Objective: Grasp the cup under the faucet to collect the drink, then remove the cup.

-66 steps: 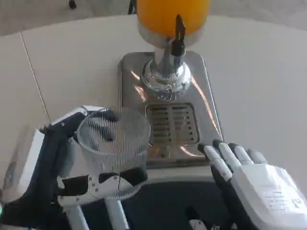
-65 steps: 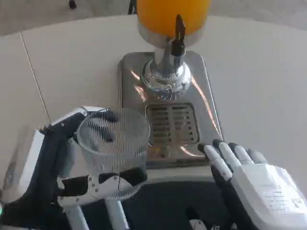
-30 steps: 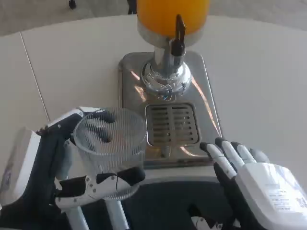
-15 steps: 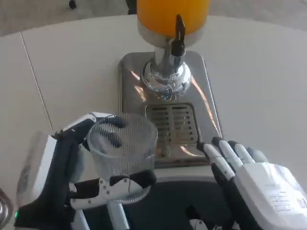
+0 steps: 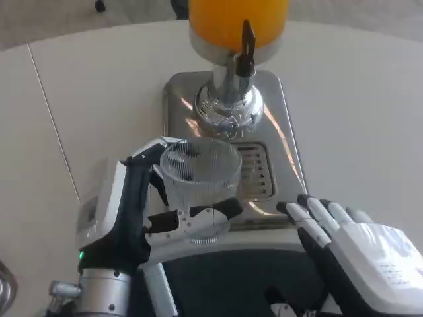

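The cup, a clear ribbed glass with nothing in it, sat just left of the frame's centre, over the left edge of the drip grate and short of the black faucet higher up. At lower left, the left hand gripped it, fingers wrapped round the far side and the thumb pressed across its near wall. Behind it, in the upper middle, the dispenser's steel base stood on the white table, with the orange drink tank at the top edge. At lower right, the right hand held nothing, its fingers stretched forward and slightly apart, fingertips near the base's front right corner.
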Action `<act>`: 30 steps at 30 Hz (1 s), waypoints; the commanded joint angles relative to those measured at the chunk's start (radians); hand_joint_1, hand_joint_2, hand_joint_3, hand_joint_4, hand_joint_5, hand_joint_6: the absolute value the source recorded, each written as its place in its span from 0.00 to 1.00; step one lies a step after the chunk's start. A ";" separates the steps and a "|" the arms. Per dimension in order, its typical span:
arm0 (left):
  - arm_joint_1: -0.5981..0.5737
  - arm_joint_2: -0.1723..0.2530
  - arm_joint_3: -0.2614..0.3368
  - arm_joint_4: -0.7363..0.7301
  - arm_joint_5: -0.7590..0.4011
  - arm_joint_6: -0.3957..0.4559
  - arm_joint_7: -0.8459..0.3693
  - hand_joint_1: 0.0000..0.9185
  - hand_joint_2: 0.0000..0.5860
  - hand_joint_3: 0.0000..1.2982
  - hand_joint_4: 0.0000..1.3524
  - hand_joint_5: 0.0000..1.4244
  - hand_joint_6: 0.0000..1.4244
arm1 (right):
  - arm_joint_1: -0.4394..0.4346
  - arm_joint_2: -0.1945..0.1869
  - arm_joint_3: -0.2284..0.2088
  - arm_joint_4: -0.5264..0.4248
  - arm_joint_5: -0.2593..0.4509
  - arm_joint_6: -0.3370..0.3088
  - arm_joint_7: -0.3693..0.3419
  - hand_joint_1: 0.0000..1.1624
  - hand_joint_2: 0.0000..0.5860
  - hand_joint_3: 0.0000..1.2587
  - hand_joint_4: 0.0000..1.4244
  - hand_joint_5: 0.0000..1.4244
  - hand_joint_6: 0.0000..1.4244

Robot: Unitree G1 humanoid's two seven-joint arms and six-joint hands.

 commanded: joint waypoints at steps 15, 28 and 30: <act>-0.223 -0.043 -0.067 0.266 0.022 0.050 0.188 0.63 0.00 0.71 0.85 0.95 1.00 | -0.042 -0.006 -0.061 0.001 0.034 0.015 0.059 0.44 0.72 0.06 0.00 0.00 0.00; -0.266 -0.052 -0.094 0.304 0.027 0.094 0.221 0.63 0.00 0.71 0.85 0.95 1.00 | -0.016 -0.004 -0.073 0.002 0.056 0.022 0.053 0.44 0.72 0.06 0.00 0.00 0.00; -0.276 -0.059 -0.101 0.310 0.032 0.106 0.227 0.62 0.00 0.71 0.85 0.95 1.00 | -0.009 -0.007 -0.079 -0.001 0.067 0.023 0.055 0.44 0.71 0.06 0.00 0.00 0.00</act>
